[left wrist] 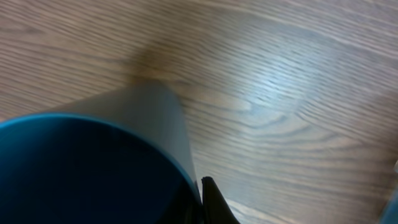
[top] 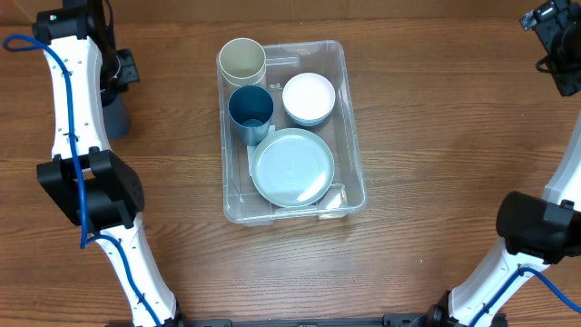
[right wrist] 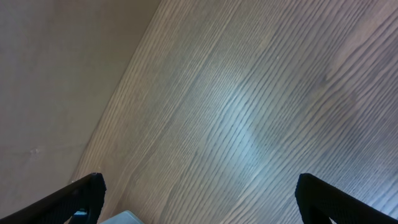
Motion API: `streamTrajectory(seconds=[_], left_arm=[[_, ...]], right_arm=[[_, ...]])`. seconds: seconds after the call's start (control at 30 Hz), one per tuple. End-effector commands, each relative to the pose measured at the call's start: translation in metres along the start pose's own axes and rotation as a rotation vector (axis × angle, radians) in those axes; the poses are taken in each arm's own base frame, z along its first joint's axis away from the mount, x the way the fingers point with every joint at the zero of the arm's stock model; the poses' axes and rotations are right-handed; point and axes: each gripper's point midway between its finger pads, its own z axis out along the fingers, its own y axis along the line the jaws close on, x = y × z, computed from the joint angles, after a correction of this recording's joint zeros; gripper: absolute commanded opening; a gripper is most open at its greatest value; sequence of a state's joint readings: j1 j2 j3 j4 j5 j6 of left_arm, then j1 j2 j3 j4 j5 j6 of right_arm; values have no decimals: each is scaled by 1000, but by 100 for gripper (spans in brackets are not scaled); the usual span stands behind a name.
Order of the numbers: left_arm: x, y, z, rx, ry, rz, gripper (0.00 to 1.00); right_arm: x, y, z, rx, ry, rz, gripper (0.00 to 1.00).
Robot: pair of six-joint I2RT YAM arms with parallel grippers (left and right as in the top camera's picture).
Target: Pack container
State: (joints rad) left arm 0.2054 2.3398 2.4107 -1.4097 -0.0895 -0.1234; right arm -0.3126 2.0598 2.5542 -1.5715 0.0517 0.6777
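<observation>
A: Left side first. What is at 9 o'clock on the worktop (top: 436, 136)?

B: Left arm. The left pincer (top: 115, 88) points down over a grey-blue cup (top: 115, 118), upright on the wood, well apart from the bin, at about 10 o'clock from it.

A: Pincer state?

B: Closed at the cup's rim. The wrist view fills with that cup (left wrist: 93, 162): dark blue inside, grey outside. One dark finger (left wrist: 214, 200) lies against the outer wall. The other finger is hidden.

A: And the container?

B: The container (top: 354, 163) sits at the centre of the worktop, long axis running 12 to 6. It is clear plastic with rounded corners and rests flat.

A: Contents, left to right?

B: A beige cup (top: 241, 61) stands upright in the 11 o'clock corner. A dark blue cup (top: 251, 107) is just beside it at its 6 o'clock. A pale blue plate (top: 292, 167) lies flat across the 6 o'clock half, and the dark blue cup touches its rim. A white bowl (top: 309, 95) is at the 1 o'clock corner, with a pale blue edge showing beneath it.

A: Right side?

B: The right pincer (top: 556, 50) is at 2 o'clock, far from the bin. In the wrist view the right pincer (right wrist: 211, 199) is spread wide, with one finger in each lower corner. Only bare wood lies between them, and it holds nothing.
</observation>
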Motion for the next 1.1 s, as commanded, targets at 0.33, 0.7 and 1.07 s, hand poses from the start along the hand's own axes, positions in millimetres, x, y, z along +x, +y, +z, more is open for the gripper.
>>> streamTrajectory(seconds=[0.33,0.7,1.07], left_arm=[[43,-55,-276,294,-467,98,4],[160,-222,-308,418,-444,694,4],[163,-213,-223,179,-225,693,4]], right_arm=[[-5,1,-12,-18,-29,6,100],[-5,1,-12,-18,-29,6,100],[-5,1,-12,-18,-29,6,100]])
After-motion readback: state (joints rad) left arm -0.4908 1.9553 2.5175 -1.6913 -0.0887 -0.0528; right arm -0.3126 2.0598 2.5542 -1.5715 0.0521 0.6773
